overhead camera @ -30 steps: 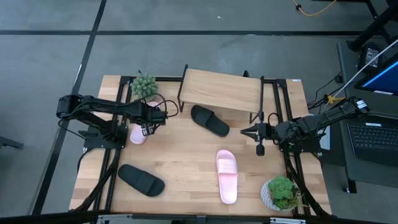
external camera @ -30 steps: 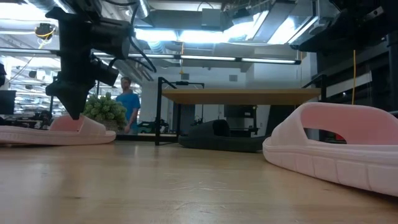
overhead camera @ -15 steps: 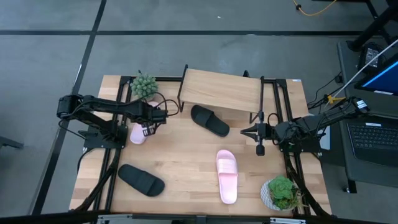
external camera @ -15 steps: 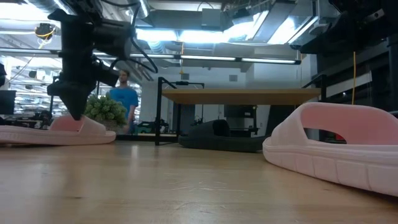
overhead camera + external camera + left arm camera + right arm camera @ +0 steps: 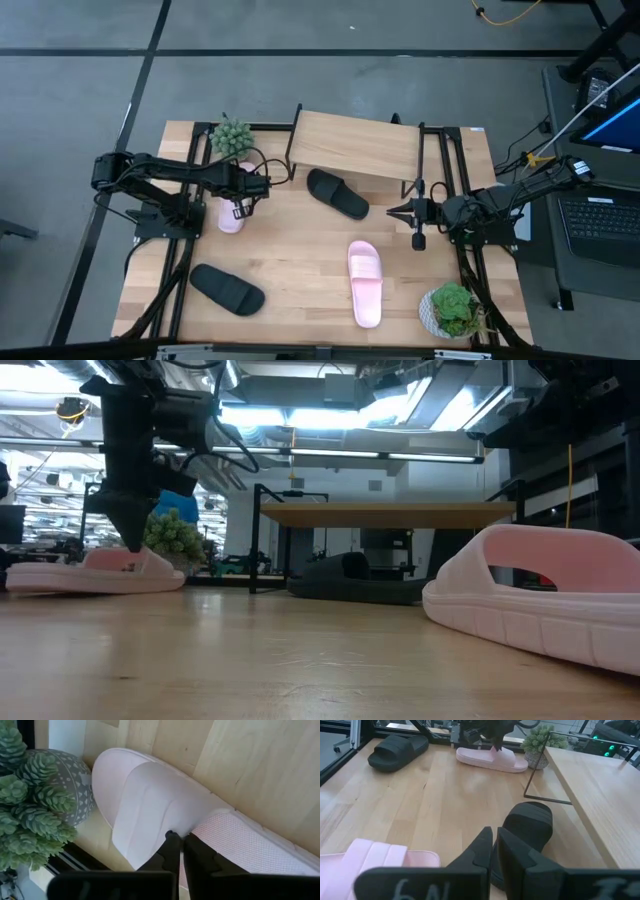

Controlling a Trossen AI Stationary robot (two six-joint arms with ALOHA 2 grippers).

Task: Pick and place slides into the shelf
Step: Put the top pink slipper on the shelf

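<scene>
A pale pink slide (image 5: 231,216) lies on the table at the left, next to a potted plant (image 5: 232,137). My left gripper (image 5: 243,197) stands over it, shut on its strap (image 5: 150,810). A second pink slide (image 5: 365,283) lies near the front. One black slide (image 5: 337,193) lies just in front of the shelf (image 5: 355,143), another black slide (image 5: 227,289) at the front left. My right gripper (image 5: 393,212) waits shut at the right, its fingers (image 5: 482,845) pointing toward the black slide (image 5: 530,822) by the shelf and holding nothing. My left gripper pinches the edge of the pink slide's strap (image 5: 176,831) between its two fingers (image 5: 172,851), which stand almost together. The fingers come from above, pointing down (image 5: 130,545). The slide's sole (image 5: 100,578) lies on the table.
A second potted plant (image 5: 452,308) stands at the front right corner. The shelf's black legs (image 5: 540,770) stand on the table beside the black slide. Bare wood lies between the slides in the middle. A person's blue sleeve (image 5: 185,505) shows in the room behind.
My left gripper has shut on the pink slide's strap and shifted slightly toward the table's right edge. The slide has slid a little the same way along the table.
</scene>
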